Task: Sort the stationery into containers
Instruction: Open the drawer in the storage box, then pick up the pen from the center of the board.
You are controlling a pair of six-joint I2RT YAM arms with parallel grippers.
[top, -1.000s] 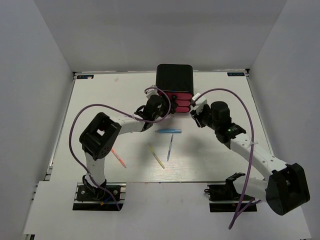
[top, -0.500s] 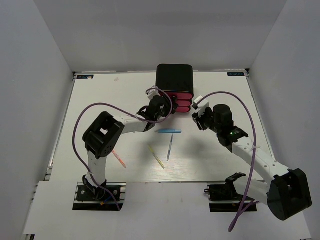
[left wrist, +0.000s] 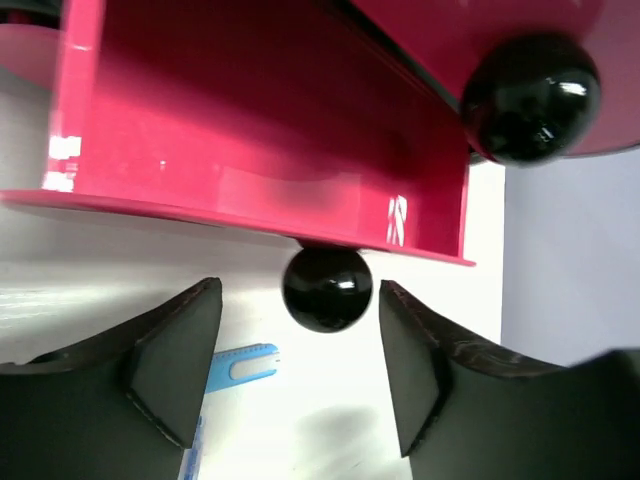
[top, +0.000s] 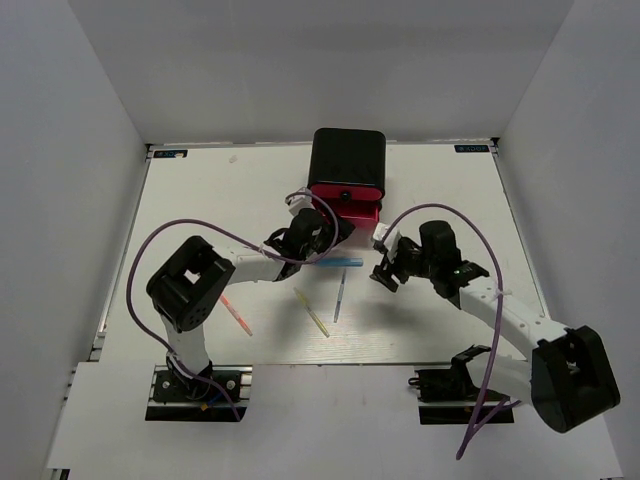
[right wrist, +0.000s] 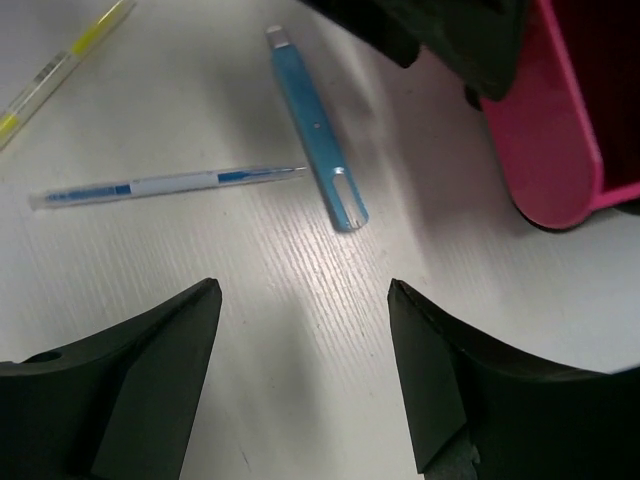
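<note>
Here's the left pincer released, fingers straddling a pink drawer's black knob without touching: the drawer is already pulled out; the right pincer gapes over the surface, the light blue pen lying just ahead, so centre on its barrel

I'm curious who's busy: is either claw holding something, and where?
Neither. The left gripper sits open around the drawer knob; the right gripper is open, empty.

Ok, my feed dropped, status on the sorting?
Left gripper open around a drawer knob; that drawer pulled out. Right gripper open, empty, beside the blue pen. Visible pens on the table, nothing blocking.
</note>
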